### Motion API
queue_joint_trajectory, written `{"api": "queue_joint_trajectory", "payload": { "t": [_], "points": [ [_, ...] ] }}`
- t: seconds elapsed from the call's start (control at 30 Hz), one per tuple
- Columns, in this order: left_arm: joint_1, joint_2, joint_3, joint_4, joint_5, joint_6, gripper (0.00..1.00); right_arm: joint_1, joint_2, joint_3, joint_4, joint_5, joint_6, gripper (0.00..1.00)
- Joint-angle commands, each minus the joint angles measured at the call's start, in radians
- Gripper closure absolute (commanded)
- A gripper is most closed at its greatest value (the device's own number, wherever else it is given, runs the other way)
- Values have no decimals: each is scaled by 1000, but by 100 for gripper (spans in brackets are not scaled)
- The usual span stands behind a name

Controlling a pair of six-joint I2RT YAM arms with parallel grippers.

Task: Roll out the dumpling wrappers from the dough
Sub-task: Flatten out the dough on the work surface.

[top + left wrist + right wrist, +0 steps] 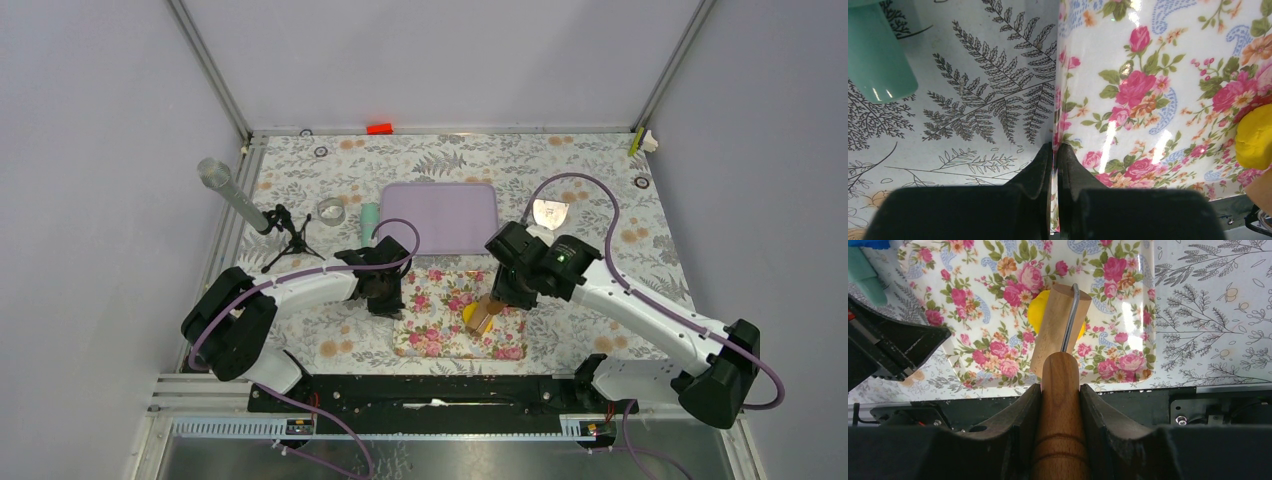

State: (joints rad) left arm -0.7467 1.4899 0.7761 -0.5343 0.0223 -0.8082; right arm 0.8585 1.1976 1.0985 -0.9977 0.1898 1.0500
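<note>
Dough [1035, 310] sits as a thick yellow lump near the middle of the mat [998, 270], with the roller [1058, 325] held over it. It looks barely flattened and no wrappers show, so I judge nearly all the rolling is left. The right end effector [1060, 390] is clamped on the roller's handle, its arm reaching in from the right and angled down. The left end effector [1054, 150] is closed, apparently pinching the mat's left edge just above the surface [948, 100].
</note>
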Motion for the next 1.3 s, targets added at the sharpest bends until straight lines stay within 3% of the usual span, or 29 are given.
{"api": "queue_joint_trajectory", "payload": {
  "t": [0.0, 0.83, 1.27],
  "points": [
    [7, 18, 12, -36, -77, 11, 100, 13, -18, -51, 33, -7, 34, 100],
    [7, 10, 5, -39, -84, 7, 100, 14, 9, -173, 53, 44, 31, 100],
    [8, 27, 6, -34, -89, 7, 100, 14, -87, -218, -69, 63, 69, 100]
  ]
}}
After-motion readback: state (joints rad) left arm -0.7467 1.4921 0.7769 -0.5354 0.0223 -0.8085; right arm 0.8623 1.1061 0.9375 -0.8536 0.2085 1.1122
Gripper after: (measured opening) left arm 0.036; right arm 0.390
